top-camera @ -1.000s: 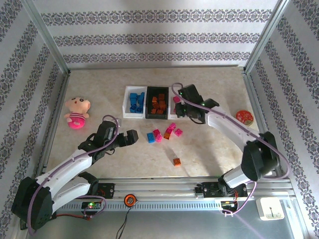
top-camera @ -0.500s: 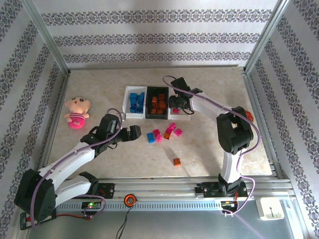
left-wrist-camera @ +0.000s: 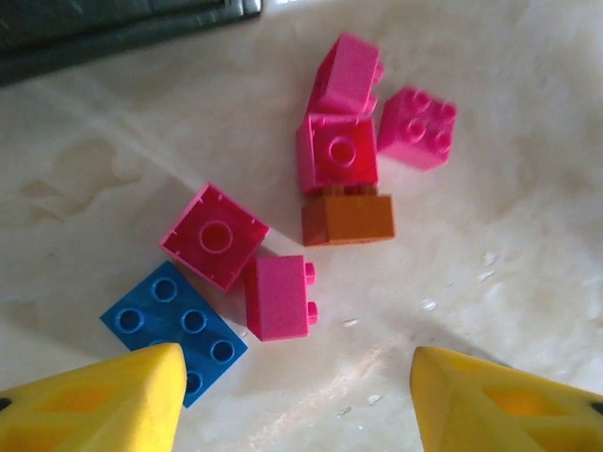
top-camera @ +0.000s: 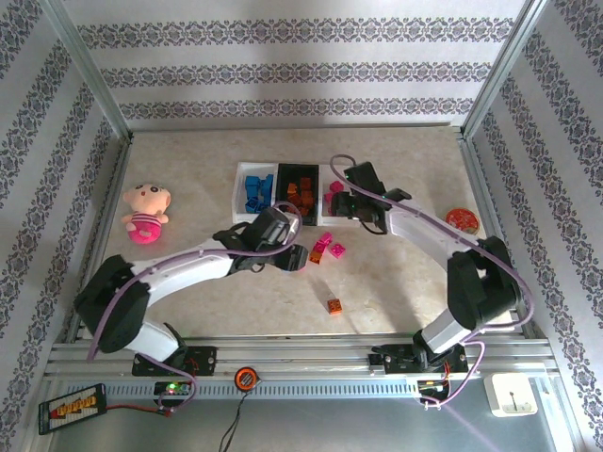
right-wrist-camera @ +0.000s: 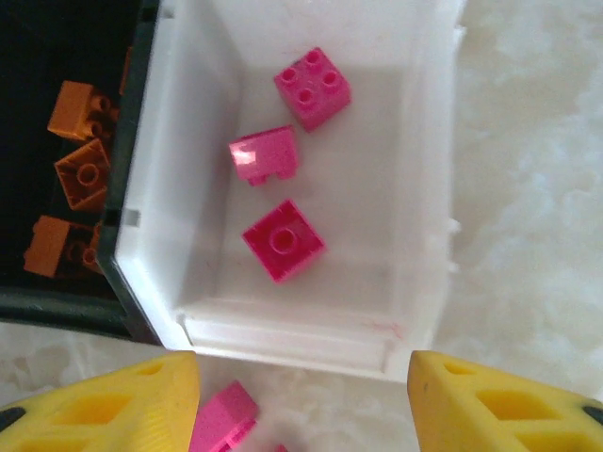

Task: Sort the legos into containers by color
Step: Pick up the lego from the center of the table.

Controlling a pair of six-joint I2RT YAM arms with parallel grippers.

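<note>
Left hand (left-wrist-camera: pixel 297 400) hovers with its jaws apart and empty above loose bricks (top-camera: pixel 325 247) on the table (left-wrist-camera: pixel 490 113): a blue brick (left-wrist-camera: pixel 174 330), pink bricks (left-wrist-camera: pixel 215 235) and an orange brick (left-wrist-camera: pixel 347 218); right hand (right-wrist-camera: pixel 301 405), likewise spread and empty, hangs over a white tray (right-wrist-camera: pixel 429 188) holding three pink pieces (right-wrist-camera: pixel 283 240), beside the black tray (right-wrist-camera: pixel 57 38) of orange pieces (right-wrist-camera: pixel 85 174); a lone orange brick (top-camera: pixel 334 305) lies apart, nearer the arms' bases.

White left arm (top-camera: pixel 179 272), white right arm (top-camera: pixel 426 233), black joints, purple cables, yellow wedge tool fingertips (left-wrist-camera: pixel 94 400)
</note>
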